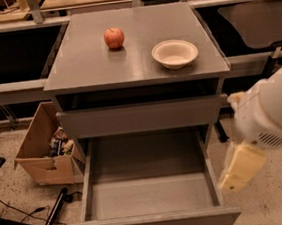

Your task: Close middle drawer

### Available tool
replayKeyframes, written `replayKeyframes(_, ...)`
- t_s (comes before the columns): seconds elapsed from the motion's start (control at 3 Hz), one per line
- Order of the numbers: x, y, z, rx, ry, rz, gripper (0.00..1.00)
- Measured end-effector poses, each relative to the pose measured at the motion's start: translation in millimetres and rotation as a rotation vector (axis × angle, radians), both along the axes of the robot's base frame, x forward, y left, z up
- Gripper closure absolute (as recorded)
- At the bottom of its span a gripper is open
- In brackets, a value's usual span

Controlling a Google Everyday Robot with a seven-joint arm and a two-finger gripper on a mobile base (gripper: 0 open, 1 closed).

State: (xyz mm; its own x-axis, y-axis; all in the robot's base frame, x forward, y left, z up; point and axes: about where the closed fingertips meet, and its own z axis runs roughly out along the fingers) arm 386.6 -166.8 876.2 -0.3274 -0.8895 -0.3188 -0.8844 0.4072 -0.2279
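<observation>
The grey metal cabinet (135, 60) stands in the middle of the camera view. Its middle drawer (152, 224) is pulled far out toward me, a wide, deep, empty grey tray with a plain flat front. The top drawer (141, 117) above it stands slightly out from the cabinet. The lowest drawer is hidden under the open one. My white arm (273, 105) comes in from the right. My cream-coloured gripper (239, 168) hangs just outside the right side wall of the open drawer, near its front corner.
A red apple (114, 37) and a white bowl (175, 53) sit on the cabinet top. An open cardboard box (47, 149) with clutter stands on the floor at the left. A black stand leg (49, 222) and cables lie at the lower left. Dark shelving flanks the cabinet.
</observation>
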Motion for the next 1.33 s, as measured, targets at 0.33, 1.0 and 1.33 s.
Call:
replayKeyframes(0.33,-13.9,11.1,-78.4,0.012,0.055,-0.037,0.18)
replayKeyframes(1.0,-61.5,11.9,-192.8,0.016,0.201,-0.081,0.64)
replayKeyframes(1.33,-60.8,12.1,-191.4,0.016,0.199,-0.081,0.87)
